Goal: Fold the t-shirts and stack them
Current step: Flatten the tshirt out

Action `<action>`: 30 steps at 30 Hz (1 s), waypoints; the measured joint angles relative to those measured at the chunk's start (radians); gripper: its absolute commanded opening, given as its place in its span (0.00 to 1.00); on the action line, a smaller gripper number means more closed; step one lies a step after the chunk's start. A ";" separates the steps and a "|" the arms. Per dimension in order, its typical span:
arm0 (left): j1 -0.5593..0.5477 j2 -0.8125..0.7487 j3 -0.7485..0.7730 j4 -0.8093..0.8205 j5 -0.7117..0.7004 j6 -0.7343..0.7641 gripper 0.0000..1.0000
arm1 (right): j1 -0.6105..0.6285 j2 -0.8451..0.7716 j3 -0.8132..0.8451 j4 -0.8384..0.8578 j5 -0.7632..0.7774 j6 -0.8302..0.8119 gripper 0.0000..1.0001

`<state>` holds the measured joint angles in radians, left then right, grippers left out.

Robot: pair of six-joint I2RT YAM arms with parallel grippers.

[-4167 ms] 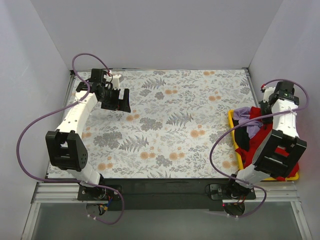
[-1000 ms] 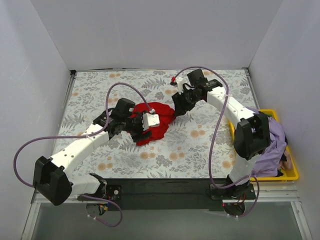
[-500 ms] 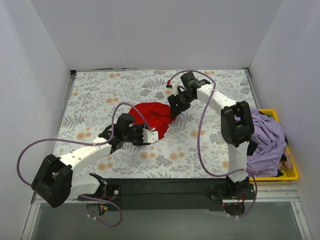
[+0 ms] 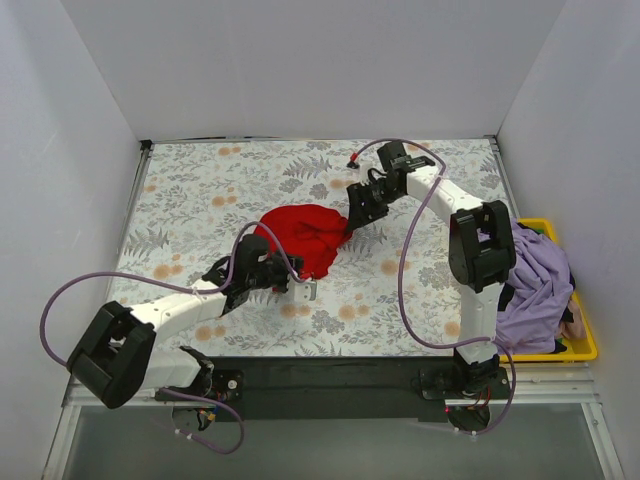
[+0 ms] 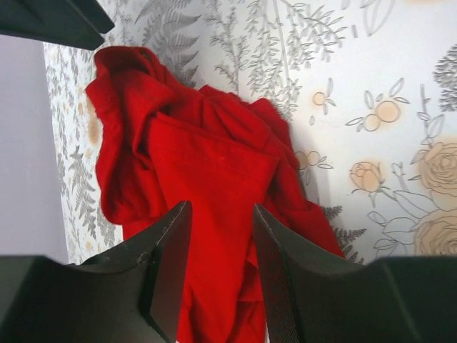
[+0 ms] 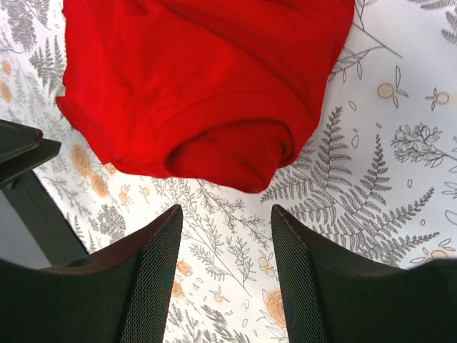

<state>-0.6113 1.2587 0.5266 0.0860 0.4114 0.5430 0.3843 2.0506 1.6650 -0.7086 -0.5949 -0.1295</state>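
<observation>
Red shirt runs off the left wrist view's bottom edge, so can't tell if the left hand grips it.

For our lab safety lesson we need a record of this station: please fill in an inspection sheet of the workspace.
Surface: floral-patterned table.
Job's things: red t-shirt crumpled mid-table; lilac t-shirt heaped over the yellow bin at the right edge.
Clutter: nothing seen.
Claws: left claw part shut, red cloth between its jaws; right claw open beside the shirt, holding nothing.
Cables: purple cables in loose loops, one each side.
Surroundings: plain white walls.
</observation>
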 measured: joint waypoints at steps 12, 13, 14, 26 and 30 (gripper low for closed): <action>-0.041 0.042 -0.047 0.031 0.017 0.089 0.42 | -0.030 0.000 -0.037 -0.001 -0.100 0.031 0.60; -0.043 0.049 -0.047 0.034 0.016 0.089 0.43 | -0.030 0.000 -0.038 -0.001 -0.104 0.033 0.60; -0.046 0.055 -0.047 0.037 0.015 0.089 0.42 | -0.029 0.000 -0.039 -0.001 -0.107 0.035 0.60; -0.052 0.129 -0.047 0.124 -0.007 0.090 0.39 | -0.029 0.000 -0.054 0.002 -0.120 0.048 0.60; -0.052 0.161 -0.038 0.148 -0.010 0.087 0.36 | -0.029 0.000 -0.060 0.002 -0.119 0.048 0.60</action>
<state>-0.6636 1.4200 0.4885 0.2344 0.4011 0.6296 0.3553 2.0506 1.6051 -0.7071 -0.7143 -0.0818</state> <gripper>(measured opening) 0.381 0.599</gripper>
